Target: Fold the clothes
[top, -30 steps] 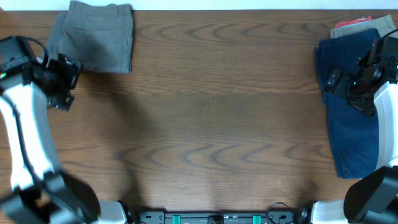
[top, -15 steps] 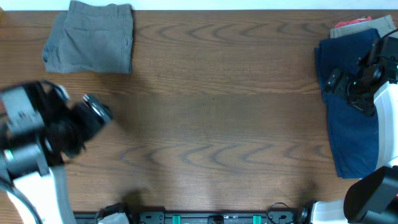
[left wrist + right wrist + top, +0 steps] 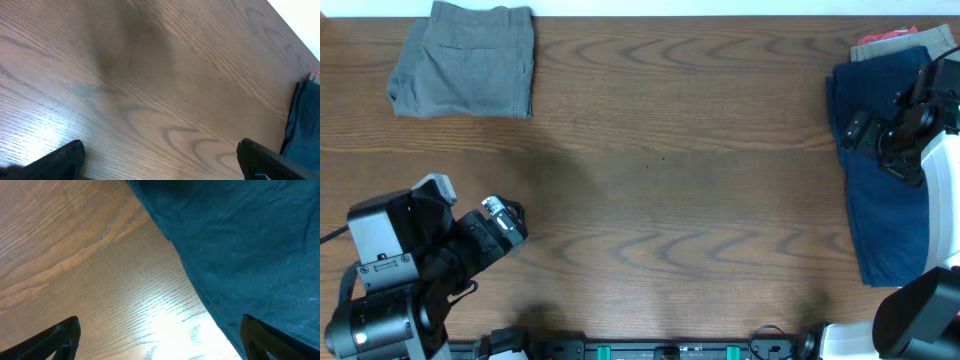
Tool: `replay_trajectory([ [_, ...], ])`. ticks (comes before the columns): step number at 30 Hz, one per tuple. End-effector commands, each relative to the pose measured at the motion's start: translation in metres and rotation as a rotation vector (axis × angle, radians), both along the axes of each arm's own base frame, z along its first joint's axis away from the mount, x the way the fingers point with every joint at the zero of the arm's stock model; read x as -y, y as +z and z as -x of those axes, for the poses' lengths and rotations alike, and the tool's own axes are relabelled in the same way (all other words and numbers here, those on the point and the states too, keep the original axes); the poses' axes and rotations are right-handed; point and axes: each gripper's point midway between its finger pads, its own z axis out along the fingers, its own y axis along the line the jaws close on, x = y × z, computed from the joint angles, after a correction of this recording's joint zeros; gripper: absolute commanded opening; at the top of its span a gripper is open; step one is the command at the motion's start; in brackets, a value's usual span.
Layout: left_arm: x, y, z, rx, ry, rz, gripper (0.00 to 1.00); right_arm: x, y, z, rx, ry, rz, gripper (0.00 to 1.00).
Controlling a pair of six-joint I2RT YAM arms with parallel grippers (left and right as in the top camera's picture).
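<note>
A folded grey-khaki pair of shorts (image 3: pixel 467 62) lies at the far left corner of the table. A navy blue pair (image 3: pixel 885 210) lies spread along the right side, with tan and coral-red cloth (image 3: pixel 886 40) showing behind it. My left gripper (image 3: pixel 506 219) is open and empty at the front left, far from the grey pair; its wrist view (image 3: pixel 160 165) shows bare wood between the fingers (image 3: pixel 55 162). My right gripper (image 3: pixel 857 130) is open and hovers over the left edge of the navy pair (image 3: pixel 240 240); one of its fingers (image 3: pixel 280 340) is above the cloth.
The wooden table (image 3: pixel 670 180) runs between the two piles. The navy pair and a coral-red bit (image 3: pixel 315 76) show at the right edge of the left wrist view. The arm bases stand at the front edge.
My left arm has drawn back from beside the grey-khaki shorts toward the front left of the table. The right arm and the clothes have not moved.
</note>
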Motion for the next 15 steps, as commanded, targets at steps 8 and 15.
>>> replay_trajectory([
  [8, -0.004, -0.003, 0.004, -0.011, 0.004, -0.038, 0.98, 0.003, 0.001, 0.0, 0.001, 0.005, 0.011, 0.99],
  [15, 0.008, -0.018, 0.005, 0.104, -0.081, -0.105, 0.98, 0.003, 0.001, -0.001, 0.002, 0.005, 0.011, 0.99],
])
